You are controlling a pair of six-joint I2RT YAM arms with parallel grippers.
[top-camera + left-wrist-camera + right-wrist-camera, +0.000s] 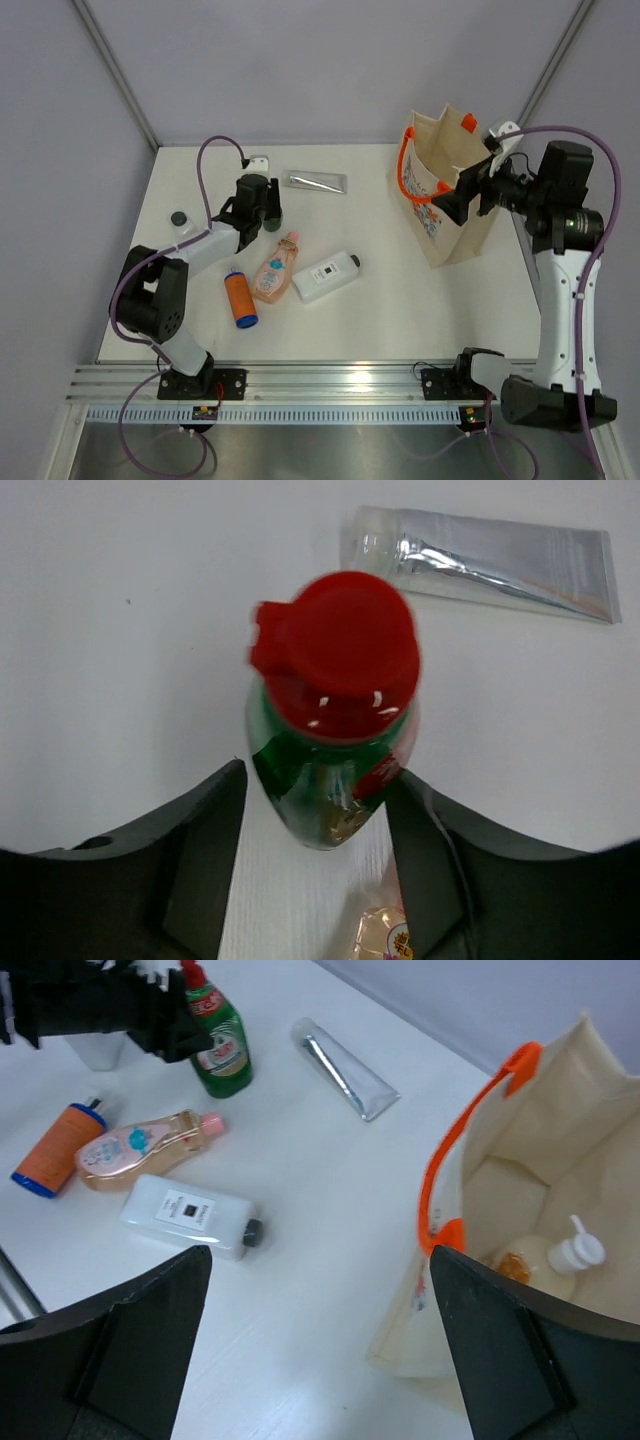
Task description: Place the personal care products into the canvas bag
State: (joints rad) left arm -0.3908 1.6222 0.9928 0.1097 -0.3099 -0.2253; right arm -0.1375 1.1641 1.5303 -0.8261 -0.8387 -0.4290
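The green bottle with red cap (pixel 335 730) stands upright at the back left (pixel 271 224) (pixel 222 1045). My left gripper (pixel 262 205) (pixel 318 830) is open, one finger on each side of the bottle's body, with a thin gap on the left. The silver tube (pixel 316 181) (pixel 490 560), peach-pink bottle (pixel 277 266), white flat bottle (pixel 325 277) and orange cylinder (pixel 240 298) lie on the table. The canvas bag (pixel 450 190) (pixel 520 1160) stands at the right, with the cream-yellow pump bottle (pixel 560 1255) inside. My right gripper (pixel 450 205) (pixel 320 1340) is open and empty beside the bag's mouth.
A white bottle with a black cap stands near the left arm. A white bracket sits on the left gripper. An aluminium rail (pixel 330 385) runs along the near edge, and grey walls enclose the table.
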